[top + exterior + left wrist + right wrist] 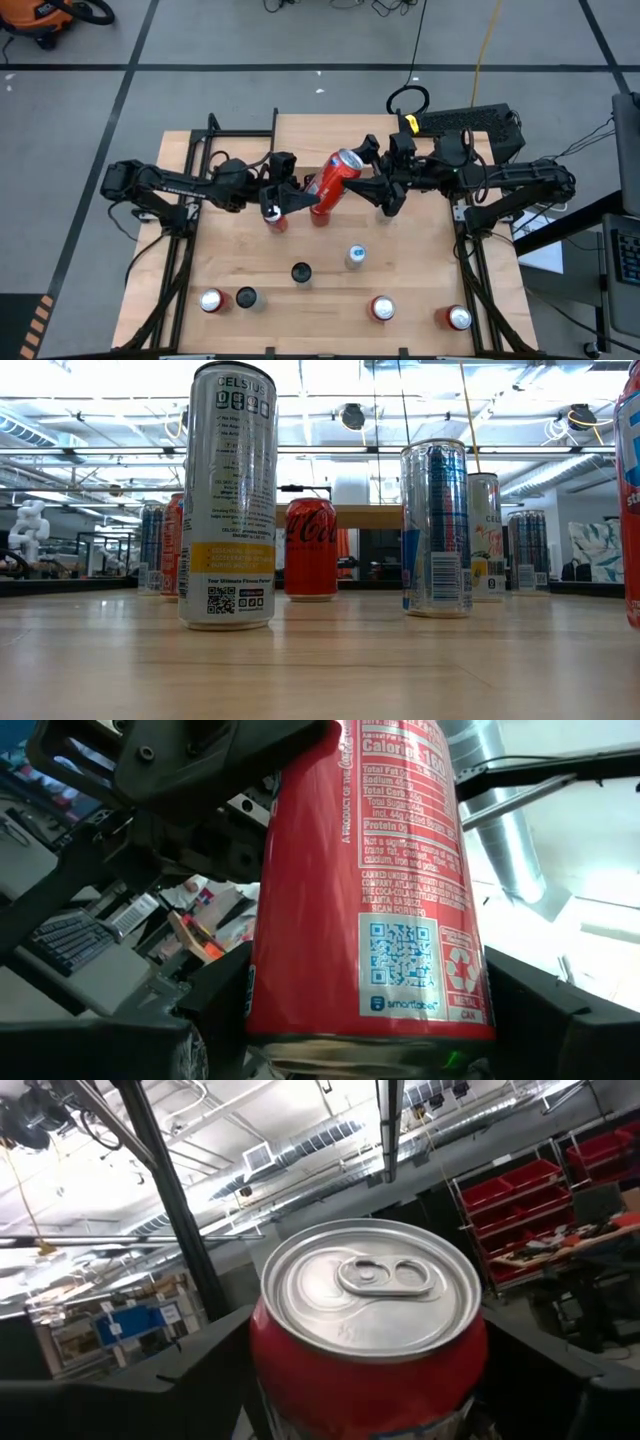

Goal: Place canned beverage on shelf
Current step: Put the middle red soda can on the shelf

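I see both claws around one tilted red can (pixel 334 181) near the desk's far edge: left claw (pixel 291 195) low, right claw (pixel 368 186) high.

Two matte black jointed arms (pixel 170 185), white lettering on one link, black cables trailing.

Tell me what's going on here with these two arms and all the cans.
Both arms meet over the far middle of the table around one tall red can, which is tilted between them. The left hand is at its lower end, the right hand near its top. It looks like a handover. Other cans stand loose on the table nearer the front.
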Robot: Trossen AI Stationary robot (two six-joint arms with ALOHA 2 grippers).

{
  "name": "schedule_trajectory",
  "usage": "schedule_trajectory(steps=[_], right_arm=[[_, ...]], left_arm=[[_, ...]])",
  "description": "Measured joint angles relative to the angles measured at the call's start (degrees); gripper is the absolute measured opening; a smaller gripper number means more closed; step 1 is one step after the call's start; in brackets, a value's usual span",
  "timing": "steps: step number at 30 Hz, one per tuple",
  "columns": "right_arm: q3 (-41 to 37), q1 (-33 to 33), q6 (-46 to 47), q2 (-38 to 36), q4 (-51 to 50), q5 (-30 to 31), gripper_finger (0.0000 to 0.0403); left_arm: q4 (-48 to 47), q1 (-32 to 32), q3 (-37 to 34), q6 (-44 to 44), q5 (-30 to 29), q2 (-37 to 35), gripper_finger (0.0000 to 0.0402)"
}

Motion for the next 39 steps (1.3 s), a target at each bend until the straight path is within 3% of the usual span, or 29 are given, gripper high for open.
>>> schedule_trajectory(steps=[11, 15, 26, 39], right_arm=[[0.00, -0.61, -0.79, 0.00, 0.17, -0.44, 0.0279], [0.00, -0.61, -0.97, 0.00, 0.25, -0.42, 0.0277], [-0.04, -1.35, -1.60, -0.39, 0.40, 1.44, 0.0277], [-0.13, -2.16, -2.69, -4.01, -7.16, 5.75, 0.0277]], left_arm=[[-0.11, 0.07, 0.01, 1.23, -0.79, 0.00, 0.0290], [-0.08, 0.05, 0.01, 1.34, -1.06, 0.00, 0.0307], [-0.43, -0.31, 0.01, 5.55, -8.12, 0.04, 0.0382], [-7.38, -0.15, 0.08, 13.77, -14.31, -0.13, 0.0388]])
